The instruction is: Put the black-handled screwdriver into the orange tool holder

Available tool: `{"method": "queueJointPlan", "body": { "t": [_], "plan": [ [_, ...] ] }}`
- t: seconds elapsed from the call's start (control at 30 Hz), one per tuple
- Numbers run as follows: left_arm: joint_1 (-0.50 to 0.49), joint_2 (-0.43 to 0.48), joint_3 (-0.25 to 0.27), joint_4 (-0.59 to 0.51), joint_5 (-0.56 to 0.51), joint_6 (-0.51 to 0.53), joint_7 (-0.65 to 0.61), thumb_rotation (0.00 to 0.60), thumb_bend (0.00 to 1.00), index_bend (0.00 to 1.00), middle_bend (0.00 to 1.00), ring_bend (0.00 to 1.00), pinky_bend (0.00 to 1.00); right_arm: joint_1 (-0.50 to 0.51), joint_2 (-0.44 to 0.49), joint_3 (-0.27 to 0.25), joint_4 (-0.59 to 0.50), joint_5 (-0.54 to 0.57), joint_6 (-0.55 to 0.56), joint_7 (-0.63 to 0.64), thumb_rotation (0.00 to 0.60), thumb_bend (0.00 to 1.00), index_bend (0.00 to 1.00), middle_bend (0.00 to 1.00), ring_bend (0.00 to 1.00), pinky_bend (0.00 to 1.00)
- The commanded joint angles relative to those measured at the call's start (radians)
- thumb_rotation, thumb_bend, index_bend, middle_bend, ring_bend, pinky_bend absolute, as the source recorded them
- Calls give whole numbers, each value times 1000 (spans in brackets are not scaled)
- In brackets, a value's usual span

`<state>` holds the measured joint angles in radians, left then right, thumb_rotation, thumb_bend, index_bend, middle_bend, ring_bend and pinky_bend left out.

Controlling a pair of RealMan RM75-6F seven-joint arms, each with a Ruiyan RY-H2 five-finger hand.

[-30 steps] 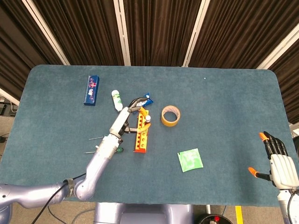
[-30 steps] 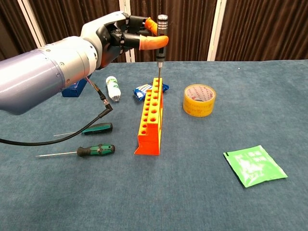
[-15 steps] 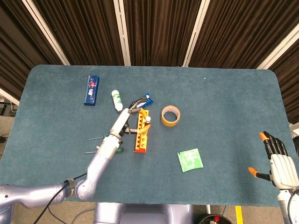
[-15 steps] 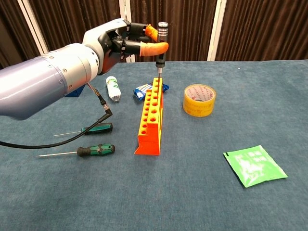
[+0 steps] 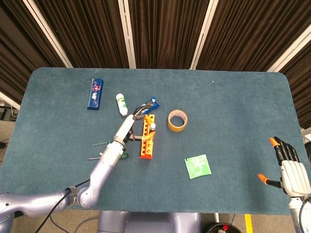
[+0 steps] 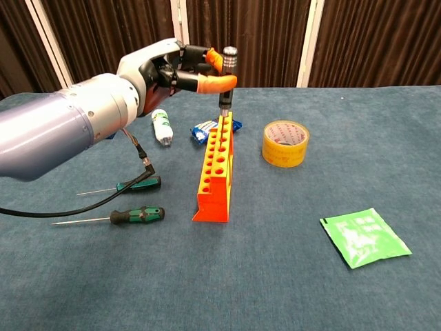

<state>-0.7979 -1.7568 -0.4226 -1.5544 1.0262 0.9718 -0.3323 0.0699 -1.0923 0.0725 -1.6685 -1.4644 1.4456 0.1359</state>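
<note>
The black-handled screwdriver [image 6: 227, 77] stands upright with its shaft down at a hole near the middle of the orange tool holder [image 6: 216, 169]. My left hand [image 6: 171, 67] is just left of it, and its orange fingertips [image 6: 216, 84] pinch the handle. From the head view, the screwdriver's top [image 5: 152, 126] shows over the holder [image 5: 147, 139], with the left hand [image 5: 135, 116] beside it. My right hand [image 5: 290, 169] hangs off the table's near right corner, fingers apart and holding nothing.
Two green-handled screwdrivers [image 6: 140, 215] [image 6: 138, 184] lie left of the holder under a black cable [image 6: 141, 148]. A yellow tape roll [image 6: 285, 143] sits to its right, a green packet [image 6: 364, 237] nearer. A white bottle [image 6: 161, 127], blue wrapper [image 6: 205, 128] and blue box [image 5: 95, 93] lie behind.
The left hand has lowered the screwdriver. Its tip was just above the holder's far end; now it is at a hole near the middle.
</note>
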Motion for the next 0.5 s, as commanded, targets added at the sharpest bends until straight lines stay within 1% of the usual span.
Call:
{"method": "queueJointPlan", "body": {
  "t": [0.03, 0.5],
  "plan": [
    [4, -6, 9, 10, 5, -3, -4, 600, 476, 628, 98, 0, 23, 0, -3, -1, 4, 0, 0, -1, 600, 30, 14, 0, 0, 0],
    [18, -22, 47, 62, 48, -20, -28, 600, 476, 628, 98, 0, 23, 1, -2, -1, 3, 1, -3, -1, 600, 30, 14, 0, 0, 0]
  ]
}}
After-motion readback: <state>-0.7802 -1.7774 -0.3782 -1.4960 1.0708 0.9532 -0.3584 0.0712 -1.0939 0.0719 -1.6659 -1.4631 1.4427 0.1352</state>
